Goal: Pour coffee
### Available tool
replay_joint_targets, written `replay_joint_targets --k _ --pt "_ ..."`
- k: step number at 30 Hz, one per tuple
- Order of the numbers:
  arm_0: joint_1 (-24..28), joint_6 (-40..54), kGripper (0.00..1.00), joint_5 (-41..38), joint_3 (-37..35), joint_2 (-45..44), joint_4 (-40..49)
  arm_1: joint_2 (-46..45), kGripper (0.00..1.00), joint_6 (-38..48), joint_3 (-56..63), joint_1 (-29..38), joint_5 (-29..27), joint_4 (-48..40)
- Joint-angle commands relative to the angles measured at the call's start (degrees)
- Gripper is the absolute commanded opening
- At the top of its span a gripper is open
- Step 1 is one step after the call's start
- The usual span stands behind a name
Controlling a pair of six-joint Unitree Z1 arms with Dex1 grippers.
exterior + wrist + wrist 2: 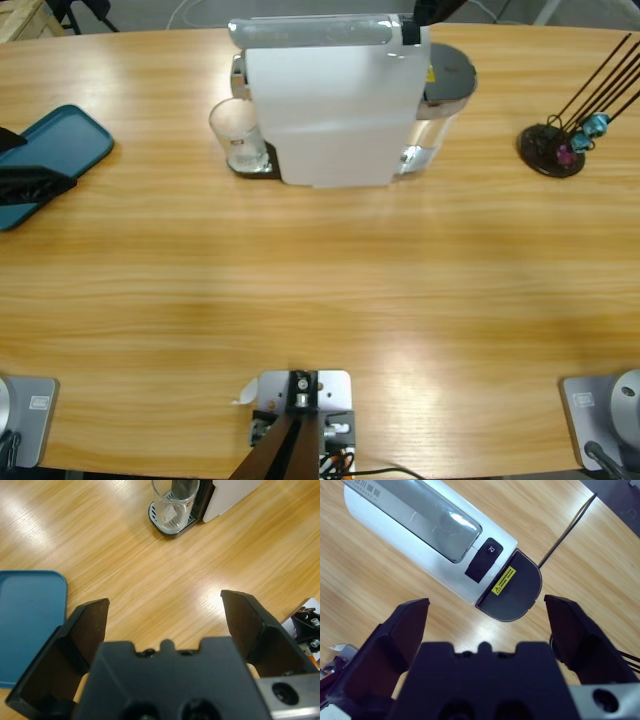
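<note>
A white coffee machine (330, 105) stands at the table's far middle. An empty clear glass (237, 134) sits on its black drip tray under the spout, and shows in the left wrist view as the glass (174, 504). My left gripper (165, 606) is open with nothing in it, well above the wood some way from the glass; it shows at the left edge in the high view (35, 185). My right gripper (487, 605) is open above the machine's top, over the silver lever (427, 517), black button (484, 560) and dark tank lid (515, 587).
A blue tray (55, 155) lies at the left edge, right beside my left gripper. A black wire rack (555, 148) with small coloured capsules stands at the far right. Bare wood fills the front half of the table (330, 300).
</note>
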Motion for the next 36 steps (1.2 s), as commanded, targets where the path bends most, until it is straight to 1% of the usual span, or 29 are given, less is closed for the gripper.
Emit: replay_joint_targets --k 1,4,7,10,13,16,18,20,22,25,29,33,36 --pt "-0.15 -0.55 0.965 -0.04 3.93 0.28 -3.88 -6.93 1.0 -0.43 8.71 0.32 -0.99 -6.13" --pt "-0.15 -0.88 0.964 -0.05 4.34 0.24 -4.83 -16.33 1.0 -0.41 22.74 0.97 -1.01 -16.76" --pt "-0.15 -2.1 0.964 -0.26 4.65 0.08 -5.28 -22.98 1.0 -0.36 33.12 1.34 -0.94 -21.81" --pt "-0.15 -2.91 0.964 -0.51 5.83 -0.9 -6.94 -30.92 1.0 -0.52 45.32 1.65 -0.9 -30.35" --pt "-0.15 -3.79 0.964 -0.7 7.43 -2.26 -8.82 -36.32 1.0 -0.52 54.13 1.74 -0.39 -36.91" --pt "-0.15 -3.7 0.947 -0.81 13.27 -4.77 -16.2 -40.82 1.0 -1.1 62.59 1.74 1.36 -45.12" --pt "-0.15 -0.04 0.932 -2.27 19.14 -7.39 -23.74 -43.6 1.0 -1.4 68.09 1.74 2.24 -50.79" --pt "-0.15 1.21 0.935 -2.34 23.94 -10.04 -28.87 -44.97 1.0 -1.4 70.86 1.74 2.79 -51.48" --pt "-0.15 1.37 0.936 -2.29 26.06 -11.4 -31.14 -46.64 1.0 -1.98 73.62 1.74 3.77 -51.66" --pt "-0.17 1.61 0.941 -2.44 27.37 -12.49 -33.74 -49.61 1.0 -2.8 77.54 1.74 4.28 -53.36" --pt "-0.15 1.65 0.936 -4.24 29.25 -11.55 -36.7 -53.46 1.0 -2.8 82.01 1.74 4.63 -57.33" --pt "-0.18 1.65 0.937 -5.59 29.9 -9.48 -38.58 -52.89 1.0 -2.8 83.4 1.74 4.7 -59.21" --pt "-0.15 1.65 0.941 -7.54 30.14 -9.59 -38.68 -51.33 1.0 -2.8 84.28 1.74 4.63 -61.2"
